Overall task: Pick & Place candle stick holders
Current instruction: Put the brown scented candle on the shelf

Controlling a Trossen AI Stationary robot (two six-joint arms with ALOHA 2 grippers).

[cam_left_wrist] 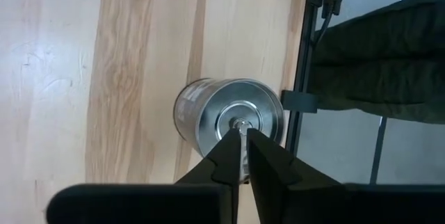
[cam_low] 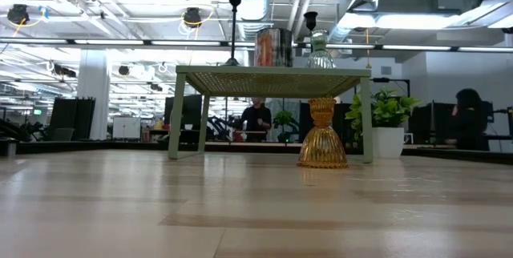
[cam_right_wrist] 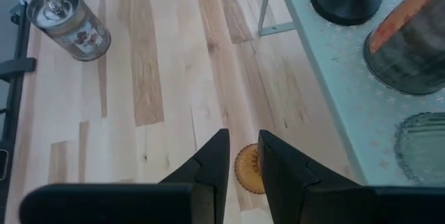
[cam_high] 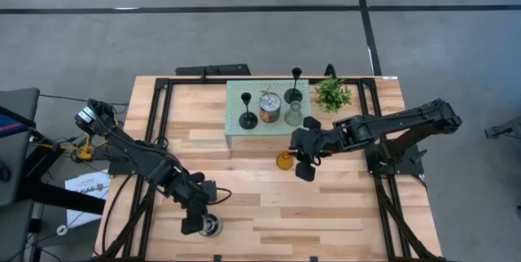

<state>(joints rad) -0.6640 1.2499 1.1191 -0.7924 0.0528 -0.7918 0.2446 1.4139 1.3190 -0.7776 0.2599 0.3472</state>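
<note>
Left tool [cam_left_wrist: 243, 135] stands nearly closed over the silvery cup [cam_high: 212, 226] near the surface's front edge; right tool [cam_right_wrist: 242, 156], narrow and empty, hovers above the amber holder [cam_high: 284, 161] beside the stand [cam_high: 236, 99], where four holders are already placed.

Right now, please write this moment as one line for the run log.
left gripper: shut on silvery round cup, near table edge | right gripper: open above amber glass holder | pale green perforated stand: four holders

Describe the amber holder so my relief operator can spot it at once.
Find the pale green perforated stand at the table's far middle. On the bare wood just off its front right corner, under the right gripper, stands the amber glass holder: ribbed, golden, and the only holder beside the stand rather than on it.
</note>
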